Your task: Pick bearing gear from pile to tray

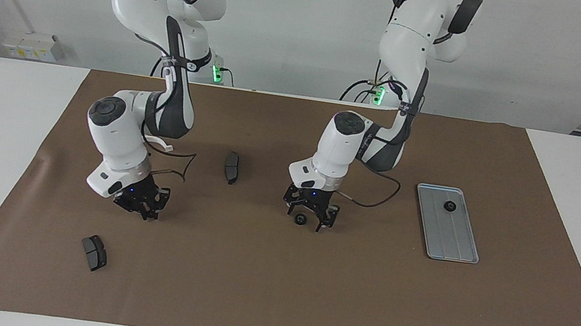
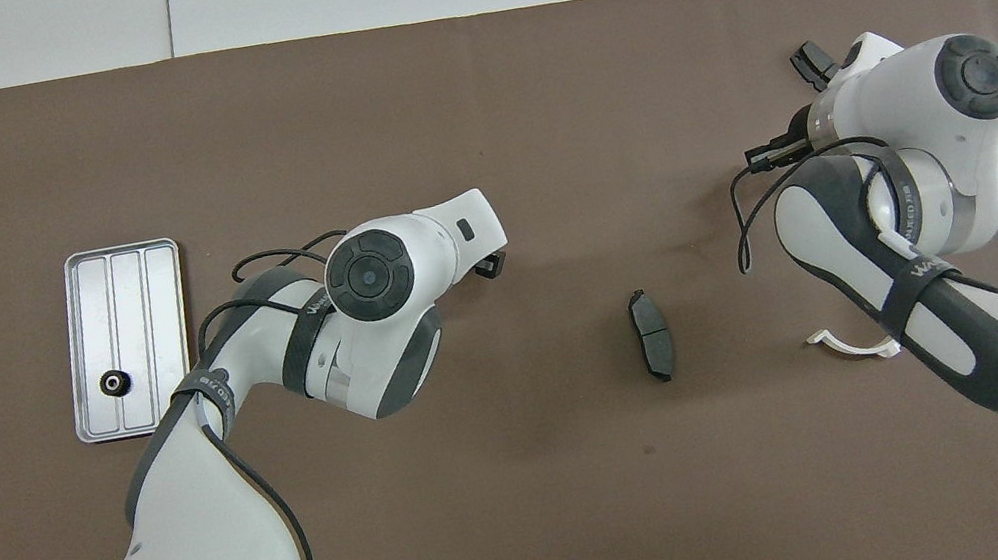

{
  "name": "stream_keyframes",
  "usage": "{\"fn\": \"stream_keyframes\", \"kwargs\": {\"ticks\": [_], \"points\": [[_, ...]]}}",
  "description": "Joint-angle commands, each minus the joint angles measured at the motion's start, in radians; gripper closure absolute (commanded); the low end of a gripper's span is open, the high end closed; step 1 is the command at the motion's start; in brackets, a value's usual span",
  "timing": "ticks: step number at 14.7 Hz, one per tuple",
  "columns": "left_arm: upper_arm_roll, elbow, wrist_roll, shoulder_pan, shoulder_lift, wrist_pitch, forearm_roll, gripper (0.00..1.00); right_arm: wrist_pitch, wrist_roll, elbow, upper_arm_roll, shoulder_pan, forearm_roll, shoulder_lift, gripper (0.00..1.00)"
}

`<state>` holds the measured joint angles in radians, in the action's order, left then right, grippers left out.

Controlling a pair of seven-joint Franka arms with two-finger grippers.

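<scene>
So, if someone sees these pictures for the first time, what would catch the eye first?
Probably the left pincer, low on the brown mat with its fingers around a small black round gear. Next, the silver tray toward the left arm's end of the table, with one black gear already in it. The right pincer hangs low over the mat, between two dark grey pads.

left hand point(image 1: 309, 217) around gear point(image 1: 300, 219), tray point(image 1: 456, 249) apart
</scene>
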<state>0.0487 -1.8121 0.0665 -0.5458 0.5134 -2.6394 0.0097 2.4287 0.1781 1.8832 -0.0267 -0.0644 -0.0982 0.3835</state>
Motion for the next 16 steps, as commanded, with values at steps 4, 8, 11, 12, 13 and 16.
{"fn": "stream_keyframes", "kwargs": {"ticks": [4,8,11,12,13,16], "points": [[-0.016,-0.035,0.004,-0.031,-0.019,-0.039,0.004,0.65,-0.140,-0.118,-0.039,0.027,-0.002,-0.024,-0.089,1.00],[-0.021,-0.013,0.003,-0.008,-0.029,-0.022,0.004,0.89,-0.140,-0.193,-0.050,0.053,-0.003,-0.024,-0.089,1.00],[-0.023,-0.019,0.004,0.023,-0.094,0.067,0.004,1.00,-0.161,-0.253,-0.090,0.083,-0.003,-0.024,-0.087,1.00],[-0.023,-0.024,0.004,0.042,-0.122,0.094,0.004,1.00,-0.168,-0.284,-0.108,0.100,-0.003,-0.024,-0.086,1.00],[-0.023,-0.029,0.004,0.061,-0.151,0.134,0.004,1.00,-0.166,-0.325,-0.122,0.123,-0.003,-0.024,-0.081,1.00],[-0.021,-0.050,-0.008,0.147,-0.246,0.257,0.004,1.00,-0.059,-0.545,-0.124,0.145,-0.105,-0.024,-0.071,1.00]]}}
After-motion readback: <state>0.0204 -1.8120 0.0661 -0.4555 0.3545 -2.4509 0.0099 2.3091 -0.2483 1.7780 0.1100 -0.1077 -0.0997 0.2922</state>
